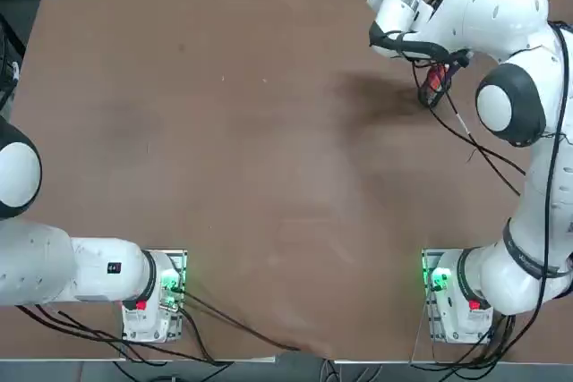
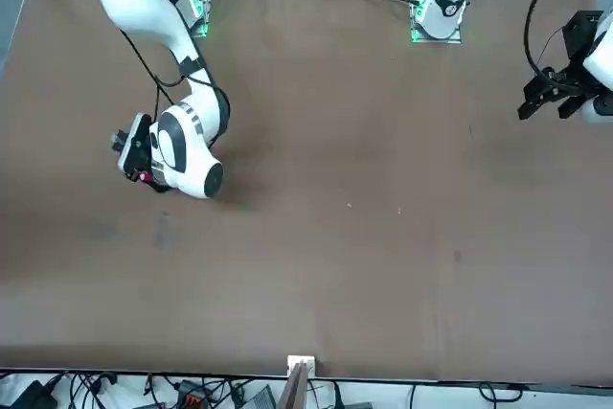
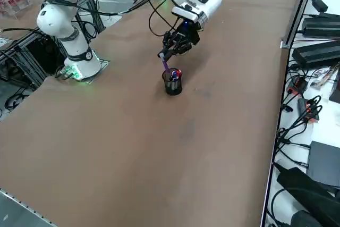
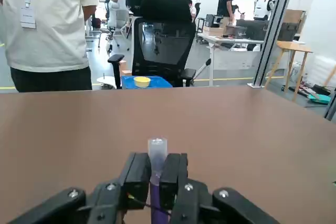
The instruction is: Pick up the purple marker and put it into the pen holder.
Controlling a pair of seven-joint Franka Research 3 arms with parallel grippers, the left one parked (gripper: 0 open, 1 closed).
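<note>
My right gripper [image 4: 156,176] is shut on the purple marker [image 4: 157,150], whose pale end sticks out past the fingertips. In the right side view the gripper [image 3: 165,55] hangs just above the small black pen holder [image 3: 173,86]. The marker [image 3: 166,67] slants down from the fingers, its lower end at the holder's mouth beside the red pens [image 3: 177,73]. Whether its tip is inside the cup I cannot tell. From above, the arm covers the holder, and only a bit of the red pens [image 1: 436,78] shows under the wrist.
Cables and black power bricks [image 3: 319,51] lie along the table's far edge. A person in a white shirt [image 4: 50,19] and an office chair [image 4: 165,40] stand beyond the right edge. The right arm's base [image 1: 452,297] is at the near edge.
</note>
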